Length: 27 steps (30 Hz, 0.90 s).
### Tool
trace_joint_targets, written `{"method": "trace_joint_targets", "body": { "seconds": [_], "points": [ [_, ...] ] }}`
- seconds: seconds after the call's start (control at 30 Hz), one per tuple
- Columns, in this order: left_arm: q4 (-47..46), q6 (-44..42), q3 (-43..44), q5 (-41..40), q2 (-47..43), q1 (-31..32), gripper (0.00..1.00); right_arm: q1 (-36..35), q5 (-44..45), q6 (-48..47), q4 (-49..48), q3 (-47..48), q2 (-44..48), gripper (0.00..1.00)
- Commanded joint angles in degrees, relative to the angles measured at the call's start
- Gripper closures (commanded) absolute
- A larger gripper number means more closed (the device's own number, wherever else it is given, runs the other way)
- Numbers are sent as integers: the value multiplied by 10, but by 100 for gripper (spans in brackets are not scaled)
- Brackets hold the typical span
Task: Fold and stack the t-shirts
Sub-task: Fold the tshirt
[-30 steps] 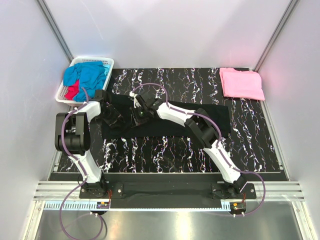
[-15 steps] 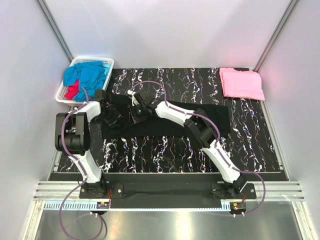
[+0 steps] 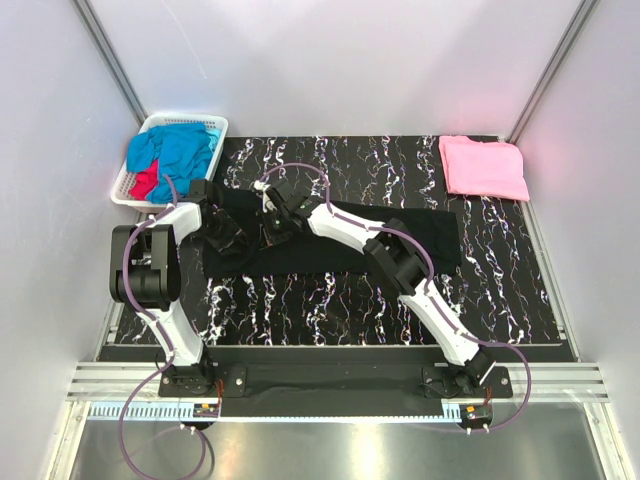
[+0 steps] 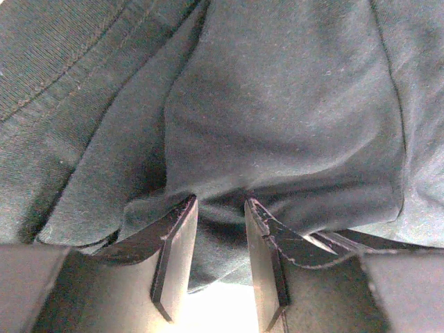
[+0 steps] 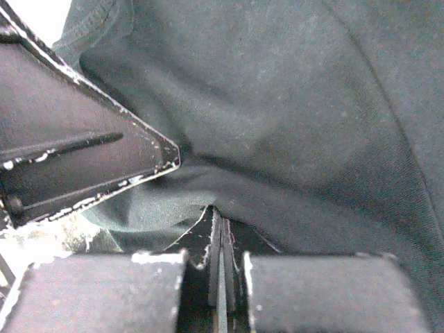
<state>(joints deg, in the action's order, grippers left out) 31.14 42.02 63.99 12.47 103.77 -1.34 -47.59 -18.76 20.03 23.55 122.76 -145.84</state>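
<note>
We see the black t-shirt (image 3: pixel 300 258) spread across the middle of the marbled surface (image 3: pixel 330 305). The left pincer (image 4: pixel 218 208) is partly open at a fold near the shirt's left end. The right pincer (image 5: pixel 218 225) is pressed together at a crease just beside it; whether it has caught cloth we cannot tell. A folded pink t-shirt (image 3: pixel 484 166) lies at the upper right. The blue t-shirt (image 3: pixel 185 150) and red t-shirt (image 3: pixel 146 183) sit in the basket (image 3: pixel 215 122) at the upper left.

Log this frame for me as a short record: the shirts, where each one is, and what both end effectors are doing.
black t-shirt: spread as a long strip across the middle of the table
left end effector: partly open at a fold near its left end
right end effector: shut on a fold left of its centre
pink t-shirt: folded, far right corner
blue t-shirt, red t-shirt: bunched in the basket, far left
</note>
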Motion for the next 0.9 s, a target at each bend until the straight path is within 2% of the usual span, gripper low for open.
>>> {"method": "trace_joint_targets", "body": {
  "seconds": [0.0, 0.33, 0.57, 0.87],
  "points": [
    [-64, -35, 24, -29, 10, -6, 60, -8, 20, -4, -1, 32, -10, 100],
    [-59, -34, 19, -33, -7, -6, 60, -21, 71, -20, 16, 9, 43, 100],
    [-51, -34, 24, -32, -17, -6, 60, -39, 159, -18, 24, -117, 159, 100],
    [-46, -31, 24, -46, -17, -5, 60, -52, 159, 1, 25, -226, 225, 100]
  ]
}}
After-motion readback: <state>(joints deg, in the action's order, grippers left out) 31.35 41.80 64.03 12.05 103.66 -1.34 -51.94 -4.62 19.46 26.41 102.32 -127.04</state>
